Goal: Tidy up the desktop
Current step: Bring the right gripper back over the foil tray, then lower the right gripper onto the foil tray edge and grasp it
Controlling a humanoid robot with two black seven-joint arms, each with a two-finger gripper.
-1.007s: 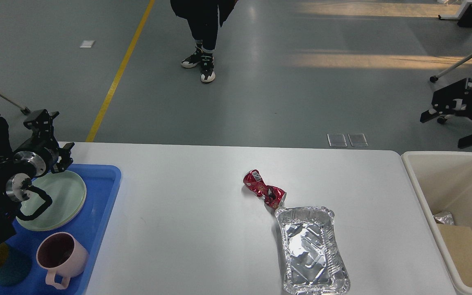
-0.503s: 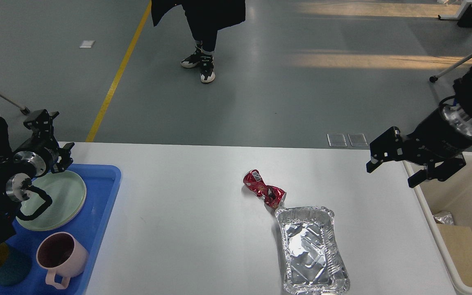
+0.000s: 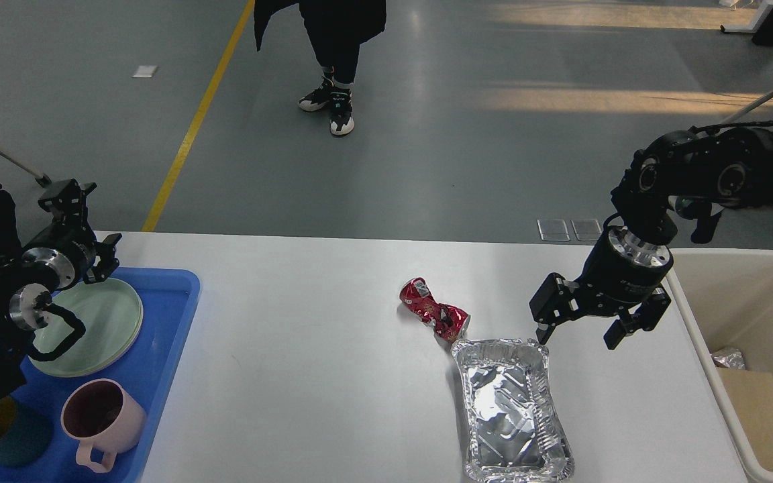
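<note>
R pincer (image 3: 578,333) hangs over the counter (image 3: 333,376) just right of the foil tray's (image 3: 514,409) far right corner, fingers spread wide, nothing in them. Crushed red can (image 3: 434,311) lies mid-counter, touching or nearly touching the tray's far left corner. Cream bin (image 3: 749,349) sits off the counter's right end w/ cardboard and a foil scrap inside, so trash prob goes there.

Step in hand, as I read it: grab one of the two trash bits w/ the R arm. Tray looks the likelier target as the pincer is right by its rim, but can't tell for sure.

How to do it well:
- For the tray: drop one finger inside the rim, one outside, pinch the far wall near the corner. Foil is thin and will crumple, so close gently and lift slow; expect it to sag at the near end
- Keep clear of the can on descent, or it'll get knocked and roll
- Lift high enough to clear the bin wall before swinging right

L pincer (image 3: 81,231) is up over the blue tray (image 3: 172,322) by the green plates (image 3: 101,322); open, nothing in it. Pink mug (image 3: 101,419) sits nearer in the same tray. Leave that arm parked so it stays out of the way
</note>
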